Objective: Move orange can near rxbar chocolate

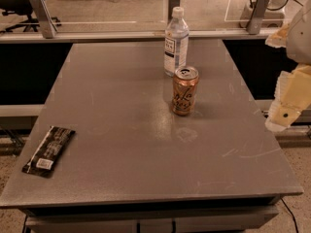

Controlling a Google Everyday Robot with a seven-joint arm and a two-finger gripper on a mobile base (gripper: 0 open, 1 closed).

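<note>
The orange can [185,90] stands upright on the grey table [121,130], right of the middle, with dark cursive lettering facing me. The rxbar chocolate [49,150] lies flat near the table's front left edge, its white label at the near end. My gripper [287,103] hangs at the right edge of the view, beyond the table's right side, well to the right of the can and not touching it. It holds nothing that I can see.
A clear water bottle [176,41] stands upright just behind the can. A glass barrier on metal brackets [41,13] runs along the table's far edge. Dark gaps lie on both sides of the table.
</note>
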